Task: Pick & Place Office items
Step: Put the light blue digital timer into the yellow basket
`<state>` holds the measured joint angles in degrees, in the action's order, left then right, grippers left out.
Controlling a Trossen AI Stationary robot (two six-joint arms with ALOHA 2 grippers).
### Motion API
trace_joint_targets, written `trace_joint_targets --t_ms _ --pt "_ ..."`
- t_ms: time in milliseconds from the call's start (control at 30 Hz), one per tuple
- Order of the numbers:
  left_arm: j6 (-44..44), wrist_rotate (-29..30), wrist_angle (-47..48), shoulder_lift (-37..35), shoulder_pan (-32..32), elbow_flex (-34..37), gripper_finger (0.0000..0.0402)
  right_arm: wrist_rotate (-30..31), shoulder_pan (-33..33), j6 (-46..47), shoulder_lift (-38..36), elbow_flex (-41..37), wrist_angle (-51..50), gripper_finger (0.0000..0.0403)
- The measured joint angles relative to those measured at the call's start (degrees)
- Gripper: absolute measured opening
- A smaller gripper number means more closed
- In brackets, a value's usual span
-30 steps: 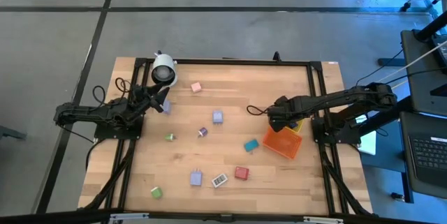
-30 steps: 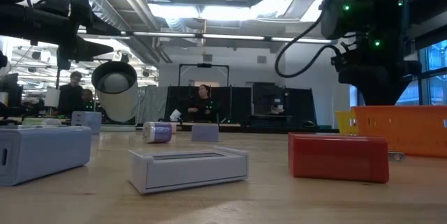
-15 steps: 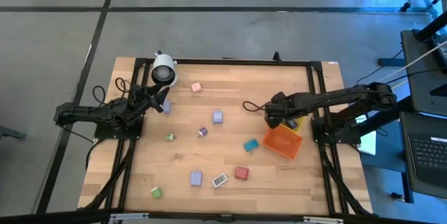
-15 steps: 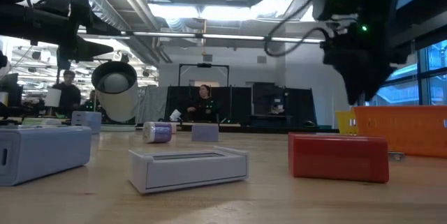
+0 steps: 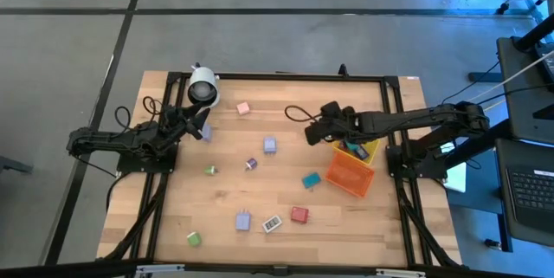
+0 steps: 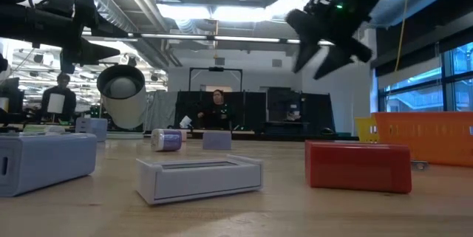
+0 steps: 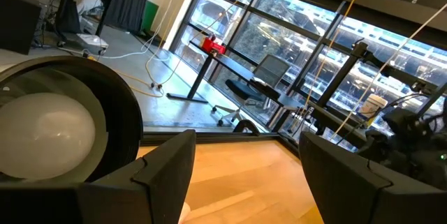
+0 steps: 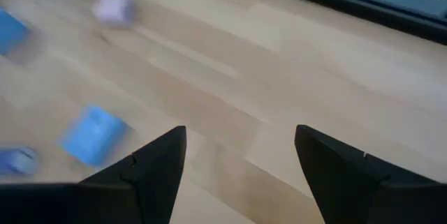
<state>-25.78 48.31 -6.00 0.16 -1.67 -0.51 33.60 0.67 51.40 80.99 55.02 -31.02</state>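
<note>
Right gripper [image 5: 313, 131] has left the 1 orange bin [image 5: 350, 177], fingers open, empty.

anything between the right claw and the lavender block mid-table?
No. In the high view the right claw is open above the table, and only bare wood lies between it and the lavender block; the teal block sits off that line.

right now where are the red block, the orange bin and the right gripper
red block [image 5: 299, 215]: high view, middle of its top face.
orange bin [image 5: 350, 176]: high view, on its orange wall.
right gripper [image 5: 310, 132]: high view, midway between its open fingertips, above bare table.
</note>
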Motion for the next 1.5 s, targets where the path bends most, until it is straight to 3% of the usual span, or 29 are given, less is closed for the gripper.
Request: trace_joint_targets --t_ms 233,633,833,1067,1500 --pt "0.0 0.0 0.0 0.0 0.0 0.0 0.0251 -2.3 -1.8 -3.1 2.9 0.0 9.6 0.0273" --pt "0.0 0.0 0.0 0.0 0.0 0.0 0.0251 -9.4 -5.4 -3.8 10.9 0.0 18.4 0.0337" --pt "0.0 0.0 0.0 0.0 0.0 0.0 0.0251 -16.3 -6.7 -2.9 15.0 0.2 21.8 0.0347" --pt "0.0 0.0 0.0 0.0 0.0 0.0 0.0251 -16.8 -6.6 -14.4 18.9 2.8 22.0 0.0347" --pt "0.0 0.0 0.0 0.0 0.0 0.0 0.0251 -18.9 -8.0 -22.0 21.2 4.4 22.5 0.0347"
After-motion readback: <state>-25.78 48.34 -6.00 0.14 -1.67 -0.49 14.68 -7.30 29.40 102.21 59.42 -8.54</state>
